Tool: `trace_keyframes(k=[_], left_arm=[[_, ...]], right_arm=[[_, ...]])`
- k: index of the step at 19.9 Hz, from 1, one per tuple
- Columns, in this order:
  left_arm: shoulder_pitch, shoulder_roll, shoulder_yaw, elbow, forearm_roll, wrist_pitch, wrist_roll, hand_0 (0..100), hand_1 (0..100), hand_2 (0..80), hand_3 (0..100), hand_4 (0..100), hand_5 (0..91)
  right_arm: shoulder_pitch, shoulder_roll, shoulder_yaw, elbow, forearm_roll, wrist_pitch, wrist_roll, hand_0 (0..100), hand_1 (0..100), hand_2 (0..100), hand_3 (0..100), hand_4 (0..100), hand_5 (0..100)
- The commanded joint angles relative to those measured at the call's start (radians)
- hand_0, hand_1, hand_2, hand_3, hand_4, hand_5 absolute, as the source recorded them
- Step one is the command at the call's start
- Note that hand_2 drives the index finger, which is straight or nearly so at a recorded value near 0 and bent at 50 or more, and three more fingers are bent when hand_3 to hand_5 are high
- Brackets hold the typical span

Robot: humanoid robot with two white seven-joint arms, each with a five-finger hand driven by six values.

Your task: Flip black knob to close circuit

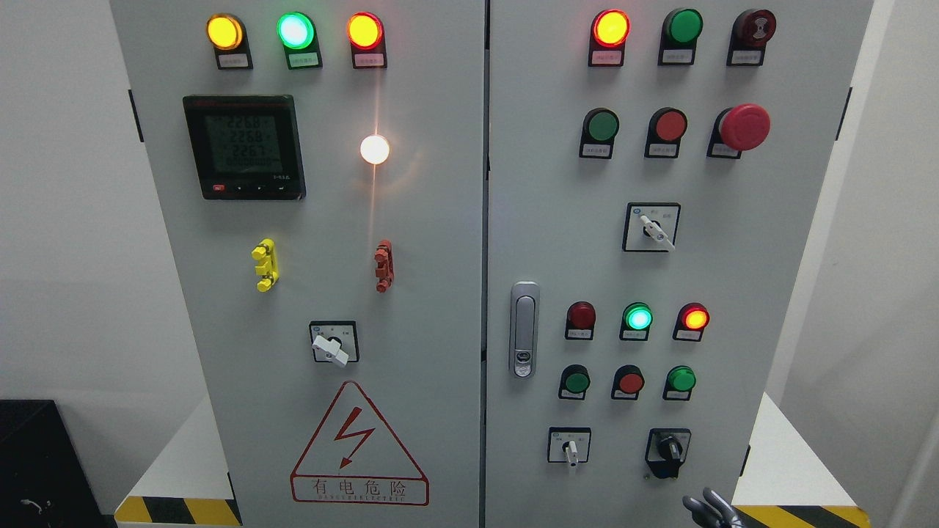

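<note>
Only the fingertips of one robot hand (pixel 710 507) are visible, at the bottom edge right of centre; the arm behind it is cut off, though it enters from the lower right, so it is taken as the right hand. Its dark fingers are slightly curled and hold nothing; whether the hand is open or closed cannot be determined. The left hand is out of view. Label text under the lamps and buttons is too small to read.

Filling the view is a grey two-door electrical cabinet (pixel 440 308) on a white base with yellow-black hazard stripes (pixel 176 510), between plain white walls. The left door carries a digital meter (pixel 243 147), three lit lamps, a bright white lamp (pixel 375 149), a white-handled selector (pixel 331 346) and a red warning triangle (pixel 359 447). The right door carries a door latch (pixel 523 329), lamps, push buttons and a red mushroom button (pixel 743 126).

The black knob (pixel 668 446) sits at the lower right of the right door, just above the hand and apart from it. Its long axis appears near vertical; the exact pointer direction is hard to make out.
</note>
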Motion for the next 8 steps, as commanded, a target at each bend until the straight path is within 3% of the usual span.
trace_keyframes(k=[1,8], left_arm=[[0.023,0.0,0.0,-0.029,0.0,0.001,0.0,12,56,0.0,0,0,0.0],[0.023,0.0,0.0,-0.029,0.0,0.001,0.0,12,56,0.0,0,0,0.0]], right_arm=[[0.042,0.001,0.005,-0.026,-0.067,-0.021,0.021,0,0,1,8,0,0],[0.05,0.001,0.008,-0.021,-0.068,-0.028,0.04,0,0,0,0,0,0]])
